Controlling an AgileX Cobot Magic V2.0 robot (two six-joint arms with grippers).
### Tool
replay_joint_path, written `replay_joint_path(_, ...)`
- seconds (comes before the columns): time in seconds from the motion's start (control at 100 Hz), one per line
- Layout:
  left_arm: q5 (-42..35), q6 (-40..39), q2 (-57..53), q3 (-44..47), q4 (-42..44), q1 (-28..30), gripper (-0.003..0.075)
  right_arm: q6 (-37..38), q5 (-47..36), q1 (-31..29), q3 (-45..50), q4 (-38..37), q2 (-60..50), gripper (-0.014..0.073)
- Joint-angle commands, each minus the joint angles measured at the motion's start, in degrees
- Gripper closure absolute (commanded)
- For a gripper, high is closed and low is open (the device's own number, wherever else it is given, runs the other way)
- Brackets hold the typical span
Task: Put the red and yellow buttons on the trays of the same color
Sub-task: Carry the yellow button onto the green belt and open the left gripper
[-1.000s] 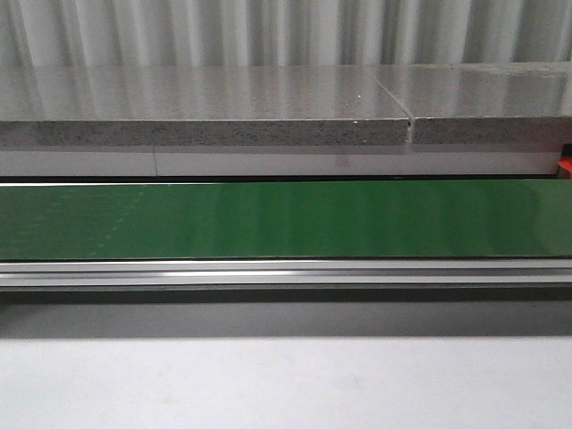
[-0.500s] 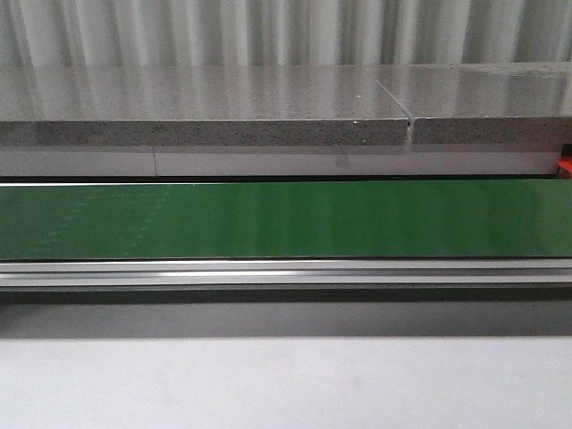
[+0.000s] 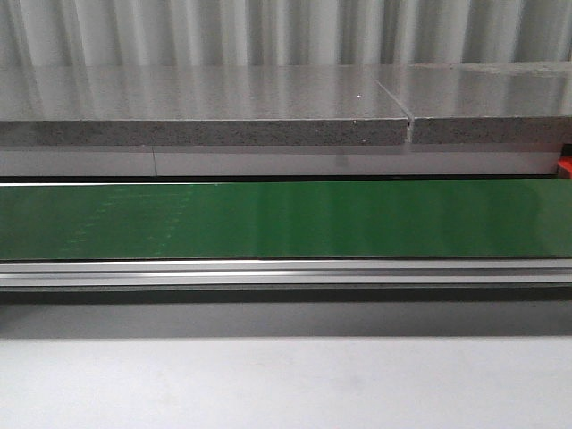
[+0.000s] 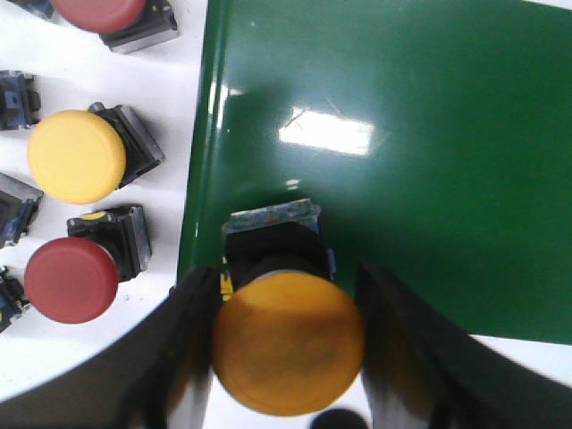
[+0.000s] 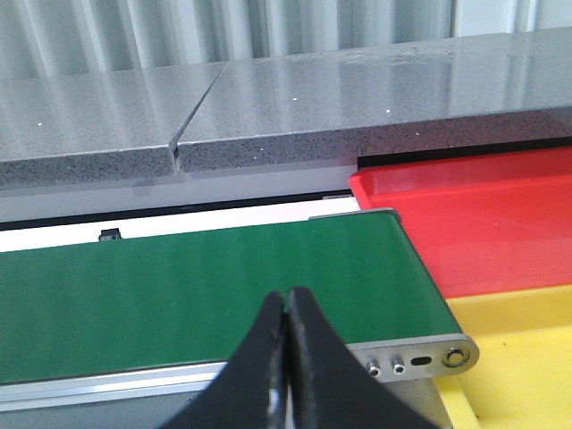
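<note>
In the left wrist view my left gripper (image 4: 286,295) is shut on a yellow button (image 4: 288,344), its black base at the edge of the green belt (image 4: 429,161). Beside the belt, on a white surface, lie a loose yellow button (image 4: 76,155) and two red buttons (image 4: 70,280) (image 4: 98,11). In the right wrist view my right gripper (image 5: 287,299) is shut on nothing, above the belt's end (image 5: 179,286). The red tray (image 5: 483,232) and the yellow tray (image 5: 518,357) sit just past that end. Neither gripper shows in the front view.
The front view shows the bare green belt (image 3: 286,219) with its aluminium rail (image 3: 286,273), a grey stone ledge (image 3: 206,125) behind, and a red corner (image 3: 565,167) at the far right. More dark button bases (image 4: 13,210) lie beside the loose buttons.
</note>
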Motion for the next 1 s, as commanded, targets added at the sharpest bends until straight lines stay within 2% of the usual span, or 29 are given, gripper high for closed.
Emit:
replay_joint_path(0.0,-1.66,0.19,-1.36,-1.81,-0.24,-0.36,0.0504,-0.34,-4.44,-0.21,-0.86,-0.55,-0.31,0.0708)
replay_joint_path(0.17,-2.14,0.19,-0.14,-1.81,-0.24,-0.36,0.047,-0.34,-4.44,-0.21,-0.86,-0.55,-0.31,0.0708)
replay_joint_path(0.24,-2.26,0.19,0.01,-1.81,-0.24,-0.36,0.0384,-0.34,-4.44,-0.21,-0.86,-0.55,-0.31,0.0708)
replay_joint_path(0.33,-2.13,0.19,0.01,-1.9,-0.96,-0.36,0.0224,-0.34,-4.44,-0.21,-0.86,-0.55,-0.31,0.0708)
replay_joint_path(0.38,-2.29,0.19,0.01,-1.9,-0.96,-0.36,0.0188,-0.34,-4.44,-0.21,-0.86,-0.55,-0.31,0.0708)
replay_joint_path(0.5,-3.67,0.19,-0.1,-2.01,-1.86,-0.36,0.0186,-0.34,-4.44,-0.21,-0.86,-0.55,-0.31,0.0708)
replay_joint_path(0.8,-6.68,0.19,-2.87,-5.3,-10.35,0.22,0.0186,-0.34,-4.44,-0.21,-0.86,-0.55,-0.31,0.0708)
replay_joint_path(0.99,-4.62,0.59,-5.35,-4.6,-10.33,4.0,0.0186,-0.34,-4.44,-0.21,-0.86,-0.55,-0.31,0.0708)
